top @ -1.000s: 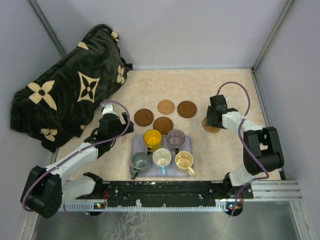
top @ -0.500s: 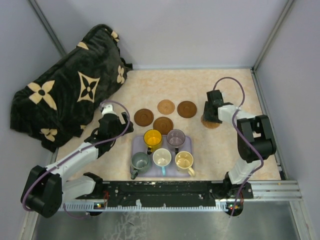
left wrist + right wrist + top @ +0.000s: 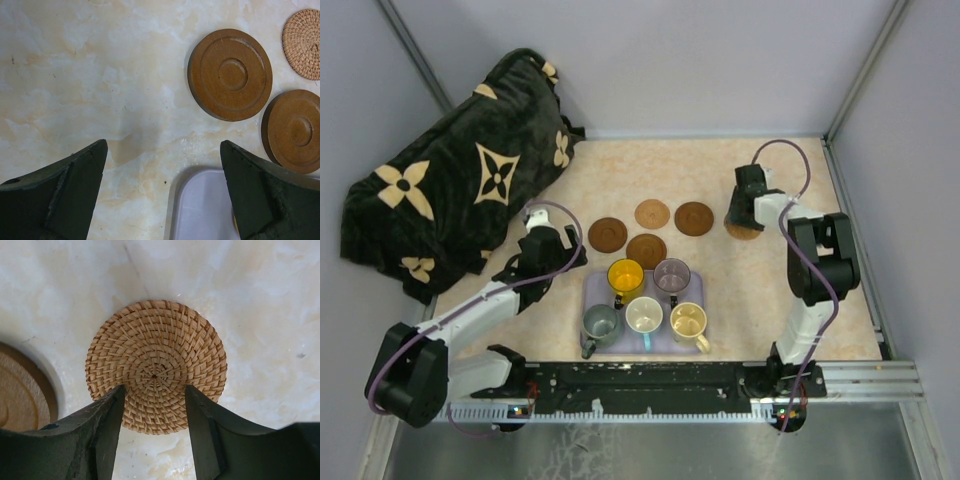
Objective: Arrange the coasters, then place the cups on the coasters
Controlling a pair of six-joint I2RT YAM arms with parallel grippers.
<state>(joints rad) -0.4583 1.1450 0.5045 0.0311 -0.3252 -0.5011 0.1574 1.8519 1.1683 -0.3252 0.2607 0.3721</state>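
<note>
1 coaster (image 3: pixel 156 340) is lying on the bench (image 3: pixel 260 285) beneath the fingertips of the right hand (image 3: pixel 155 390), and a 2nd coaster (image 3: pixel 20 395) is sitting just to its left. 3 coasters (image 3: pixel 230 74) are lying ahead and right of the left hand (image 3: pixel 164 145). The tray (image 3: pixel 200 210), carrying 5 cups (image 3: pixel 644 315), is sitting below that hand.

The right claw (image 3: pixel 741 222) has slid toward eleven o'clock across the tabletop (image 3: pixel 650 170), its jaws a little narrower, and the woven coaster (image 3: pixel 748 232) beneath it has travelled along, ending closer to the brown coaster (image 3: pixel 694 218).
</note>
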